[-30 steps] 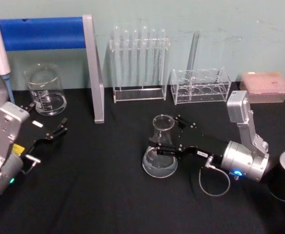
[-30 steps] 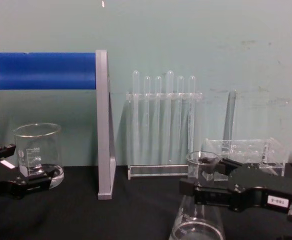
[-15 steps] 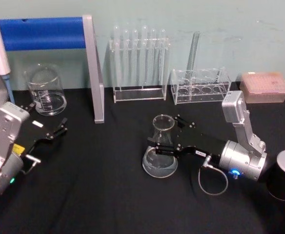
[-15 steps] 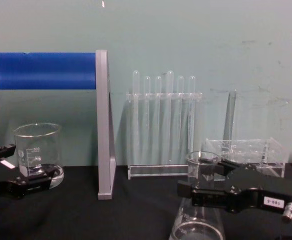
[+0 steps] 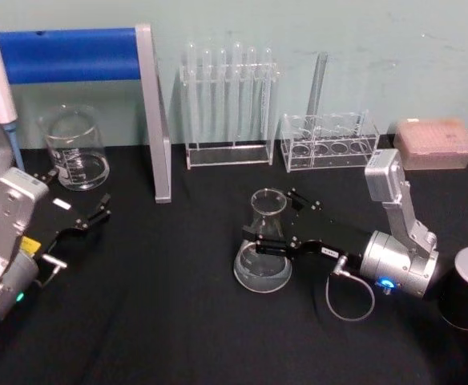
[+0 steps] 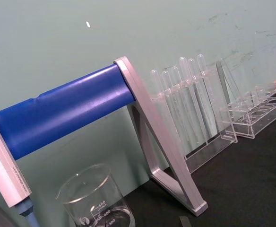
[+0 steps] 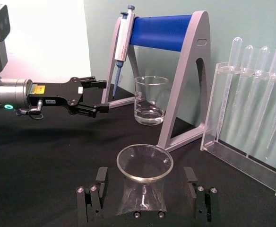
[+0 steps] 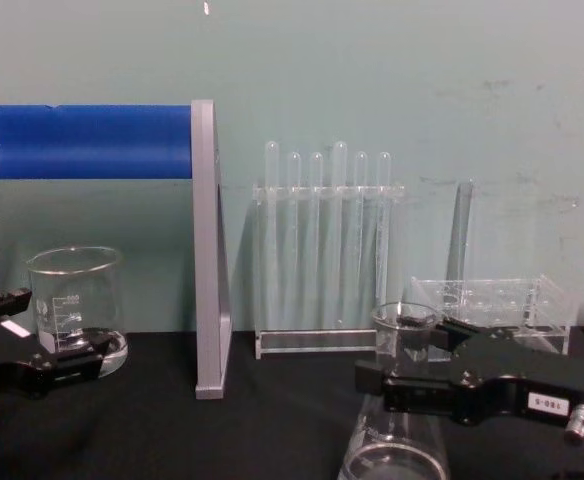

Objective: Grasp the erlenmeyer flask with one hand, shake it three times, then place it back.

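Neck of clear conical glass erlenmeyer flask (image 5: 263, 261) bracketed, unclamped

Stands upright on black tabletop (image 5: 178, 313), long axis vertical, neck between parted fingers of long black right gripper (image 5: 272, 220) reaching in level from right. Shows gaps either side of glass. Calls for closing only. Parks black left gripper (image 7: 100, 97), also parted, well apart near straight-sided glass beaker (image 5: 75, 152).

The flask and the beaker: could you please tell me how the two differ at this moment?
The flask is conical, narrowing to a neck; the beaker is straight-sided. The flask stands mid-table, while the beaker stands far left under the blue stand. The open right pincer straddles the flask's neck; the beaker has no pincer around it. Both are clear glass and stand upright on the black table.
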`<state>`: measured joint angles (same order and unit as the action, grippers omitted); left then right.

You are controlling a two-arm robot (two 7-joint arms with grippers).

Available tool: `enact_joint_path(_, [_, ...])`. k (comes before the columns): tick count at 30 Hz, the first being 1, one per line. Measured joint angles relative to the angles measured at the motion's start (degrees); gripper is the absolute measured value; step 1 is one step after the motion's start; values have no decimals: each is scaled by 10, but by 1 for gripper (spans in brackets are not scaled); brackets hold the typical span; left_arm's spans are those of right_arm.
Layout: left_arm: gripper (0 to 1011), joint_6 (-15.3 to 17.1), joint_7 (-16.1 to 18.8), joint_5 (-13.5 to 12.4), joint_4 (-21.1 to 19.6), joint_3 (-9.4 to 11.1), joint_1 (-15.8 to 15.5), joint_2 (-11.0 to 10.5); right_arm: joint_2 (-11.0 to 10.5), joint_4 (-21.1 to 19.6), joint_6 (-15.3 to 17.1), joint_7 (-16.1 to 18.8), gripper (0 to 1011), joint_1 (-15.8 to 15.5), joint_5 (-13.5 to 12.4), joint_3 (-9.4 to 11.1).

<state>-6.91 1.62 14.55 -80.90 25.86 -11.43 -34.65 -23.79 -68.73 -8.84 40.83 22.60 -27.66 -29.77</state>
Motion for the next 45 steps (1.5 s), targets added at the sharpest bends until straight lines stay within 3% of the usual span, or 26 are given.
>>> enact_joint_path(6, [1001,0,0,0,0,0,0,0,0,0,0,0,1003,0,0,0])
enact_joint_path(13, [1001,0,0,0,0,0,0,0,0,0,0,1,887,0,-1,0])
enact_joint_path(27, [1001,0,0,0,0,0,0,0,0,0,0,1,459,0,-1,0])
enact_joint_path(45, [1001,0,0,0,0,0,0,0,0,0,0,1,449,0,-1,0])
